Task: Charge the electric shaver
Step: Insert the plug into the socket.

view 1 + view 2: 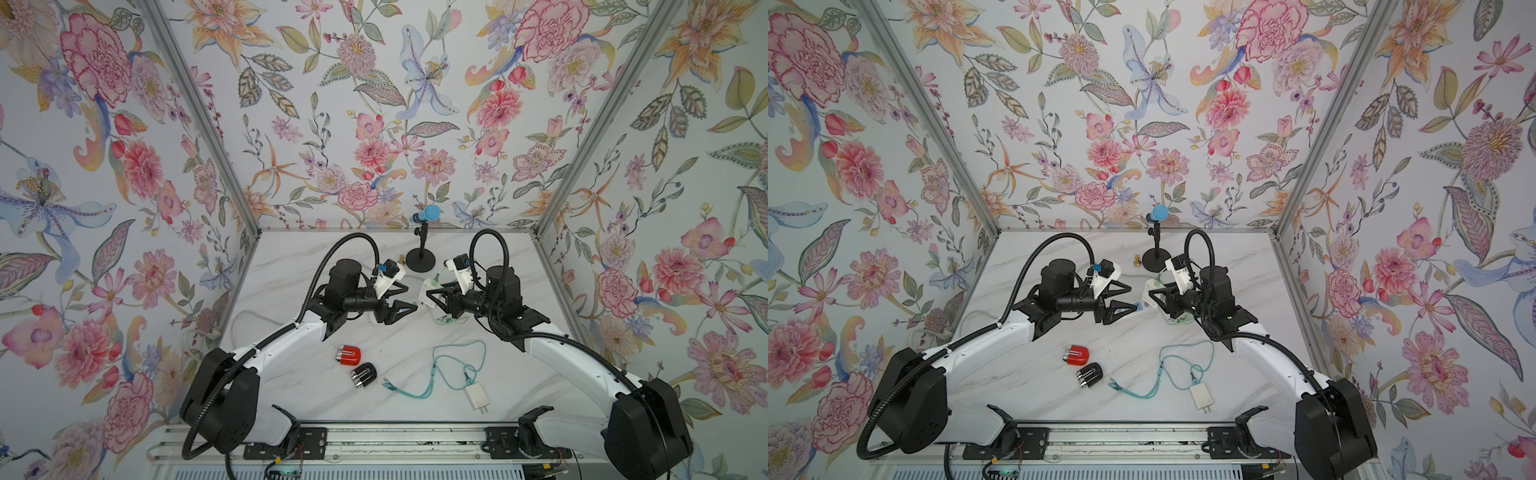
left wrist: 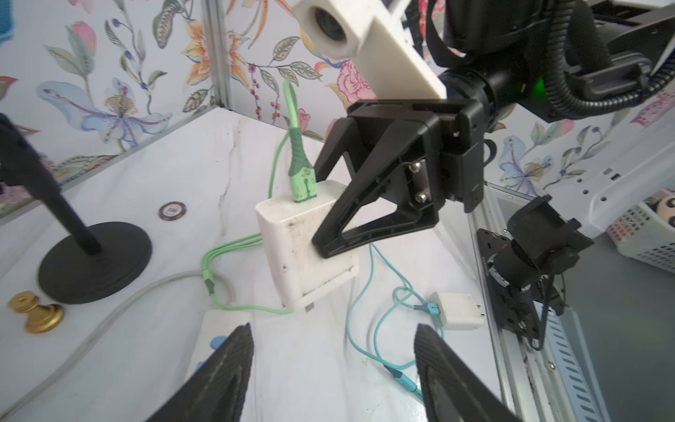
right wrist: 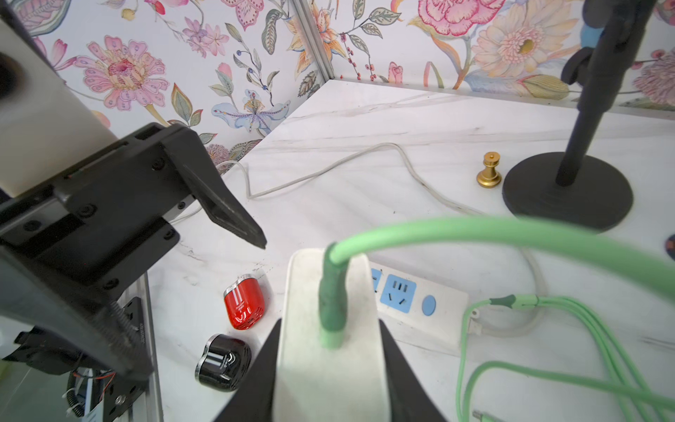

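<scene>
Your right pincer (image 3: pixel 330 329) is clamped on the white charger (image 2: pixel 292 234). The green cable (image 3: pixel 511 234) is plugged in its top, and the prongs (image 2: pixel 309 308) point down, close over the table (image 1: pixel 316 399). Left pincer (image 2: pixel 332 329) is apart, holding nothing. The power strip (image 3: pixel 445 321) lies low btwn the two. Red shaver (image 1: pixel 349 354) & black shaver (image 1: pixel 364 376) lie free at approx 7 o'clock from table centre. Step in hand, I reckon: plug charger into strip. Square the prongs w/ a blue socket (image 3: pixel 400 295) first, then push straight down, no tilt. Pin the strip w/ the left pincer so it can't skid. Mind the cable loop doesn't snag.
</scene>
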`<control>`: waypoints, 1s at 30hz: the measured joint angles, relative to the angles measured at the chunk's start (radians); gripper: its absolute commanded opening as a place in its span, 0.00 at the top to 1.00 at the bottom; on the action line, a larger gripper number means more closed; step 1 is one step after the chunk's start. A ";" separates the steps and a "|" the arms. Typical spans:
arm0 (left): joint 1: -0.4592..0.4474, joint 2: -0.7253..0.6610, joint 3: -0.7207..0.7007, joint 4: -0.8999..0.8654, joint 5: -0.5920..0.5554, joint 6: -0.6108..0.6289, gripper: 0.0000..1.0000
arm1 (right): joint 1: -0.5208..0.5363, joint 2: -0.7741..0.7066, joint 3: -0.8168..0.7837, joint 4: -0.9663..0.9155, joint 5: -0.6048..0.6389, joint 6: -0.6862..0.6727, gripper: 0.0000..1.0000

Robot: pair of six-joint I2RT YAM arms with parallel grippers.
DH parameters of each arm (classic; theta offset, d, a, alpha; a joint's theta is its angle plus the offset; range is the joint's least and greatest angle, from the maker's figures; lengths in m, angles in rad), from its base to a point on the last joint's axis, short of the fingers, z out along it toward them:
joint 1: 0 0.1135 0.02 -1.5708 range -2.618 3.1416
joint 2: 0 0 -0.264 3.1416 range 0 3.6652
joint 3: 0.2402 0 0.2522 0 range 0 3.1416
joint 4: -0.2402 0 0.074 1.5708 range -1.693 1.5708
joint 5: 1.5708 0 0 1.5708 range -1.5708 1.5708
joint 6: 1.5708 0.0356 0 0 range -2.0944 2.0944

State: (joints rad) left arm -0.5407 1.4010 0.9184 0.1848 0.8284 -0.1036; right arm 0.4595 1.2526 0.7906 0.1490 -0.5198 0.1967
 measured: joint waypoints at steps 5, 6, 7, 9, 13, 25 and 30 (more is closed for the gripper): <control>0.064 -0.109 -0.032 0.002 -0.236 -0.028 0.23 | 0.127 0.110 0.014 0.031 0.230 0.002 1.00; 0.072 -0.129 -0.038 0.002 -0.286 -0.035 0.22 | 0.155 0.137 0.019 0.037 0.278 0.002 1.00; 0.080 -0.150 -0.046 0.003 -0.341 -0.043 0.22 | 0.184 0.168 0.026 0.045 0.334 0.002 1.00; 0.091 -0.187 -0.065 0.002 -0.443 -0.055 0.22 | 0.235 0.228 0.042 0.059 0.436 -0.001 1.00; 0.103 -0.237 -0.105 0.002 -0.604 -0.077 0.22 | 0.304 0.325 0.067 0.098 0.608 -0.009 1.00; 0.121 -0.288 -0.175 0.002 -0.766 -0.122 0.22 | 0.322 0.507 0.111 0.254 0.825 -0.008 1.00; 0.122 -0.288 -0.179 0.002 -0.767 -0.125 0.22 | 0.327 0.536 0.120 0.285 0.827 -0.008 1.00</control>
State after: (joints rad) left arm -0.4187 1.1126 0.7399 0.1867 0.0616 -0.2287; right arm 0.7860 1.7885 0.9108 0.4343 0.3077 0.1890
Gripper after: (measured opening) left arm 0.783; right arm 0.352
